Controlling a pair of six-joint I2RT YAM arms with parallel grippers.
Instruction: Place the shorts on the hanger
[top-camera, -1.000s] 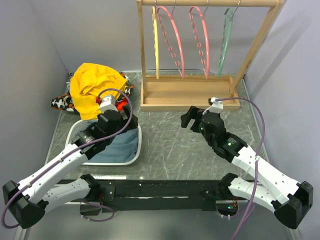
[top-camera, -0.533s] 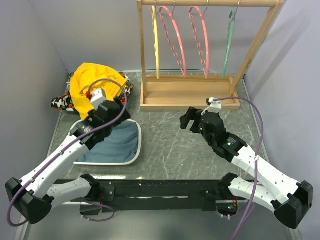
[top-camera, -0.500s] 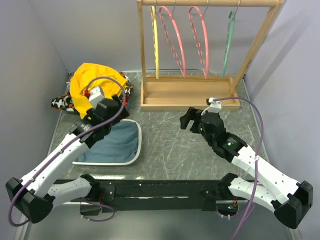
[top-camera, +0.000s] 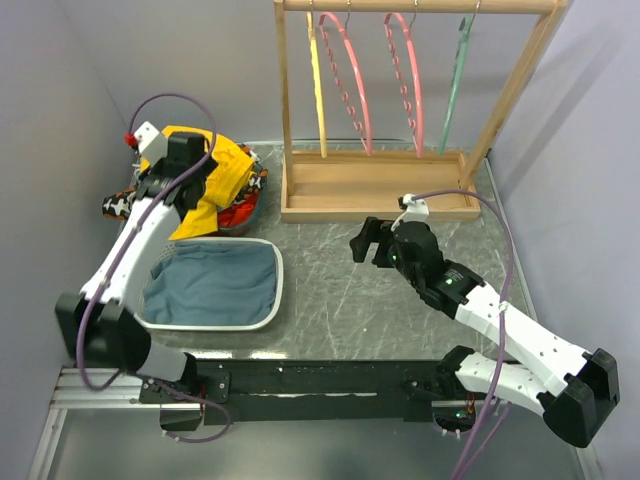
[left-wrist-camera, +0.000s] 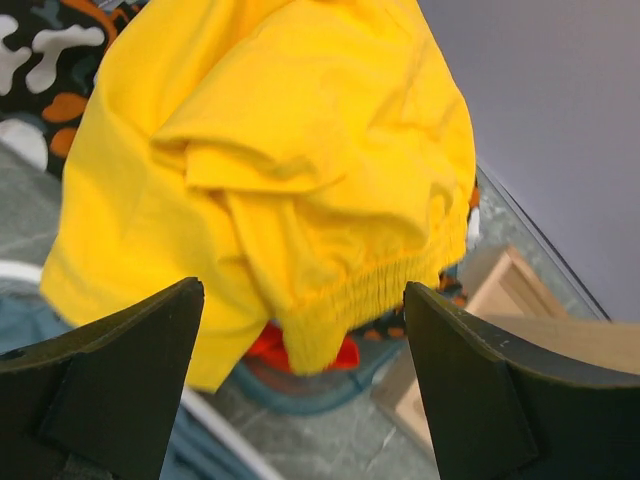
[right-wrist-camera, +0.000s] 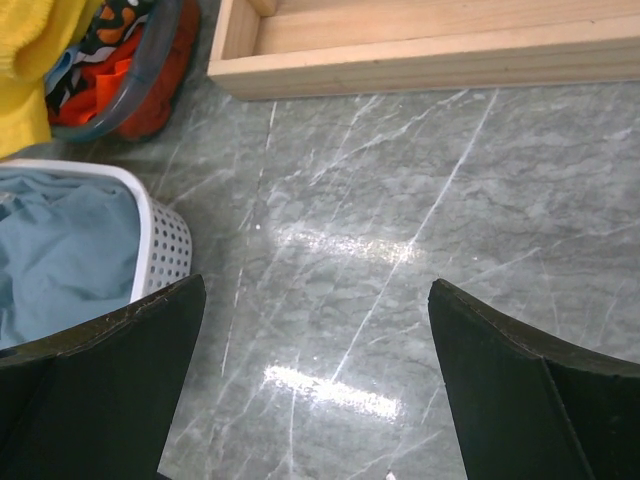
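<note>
The yellow shorts (top-camera: 222, 172) lie crumpled on top of a clothes pile at the far left. In the left wrist view the shorts (left-wrist-camera: 280, 150) fill the frame, with the gathered waistband hanging at their lower edge. My left gripper (top-camera: 190, 178) is open and empty just above the shorts; its midpoint (left-wrist-camera: 300, 400) is below the waistband and the fingers touch no fabric. The pale teal hanger (top-camera: 455, 85) hangs at the right end of the wooden rack. My right gripper (top-camera: 365, 240) is open and empty over the bare table (right-wrist-camera: 315, 390), in front of the rack.
A white basket (top-camera: 272, 262) holding blue cloth stands front left and shows in the right wrist view (right-wrist-camera: 155, 250). Patterned and red clothes (top-camera: 120, 205) lie in a dark bowl under the shorts. The rack (top-camera: 380, 195) also holds a yellow hanger (top-camera: 317, 85) and two pink hangers (top-camera: 352, 80).
My left arm has swung from above the white basket up and to the far left, over the yellow shorts. My right gripper has shifted slightly left. The hangers sway slightly.
</note>
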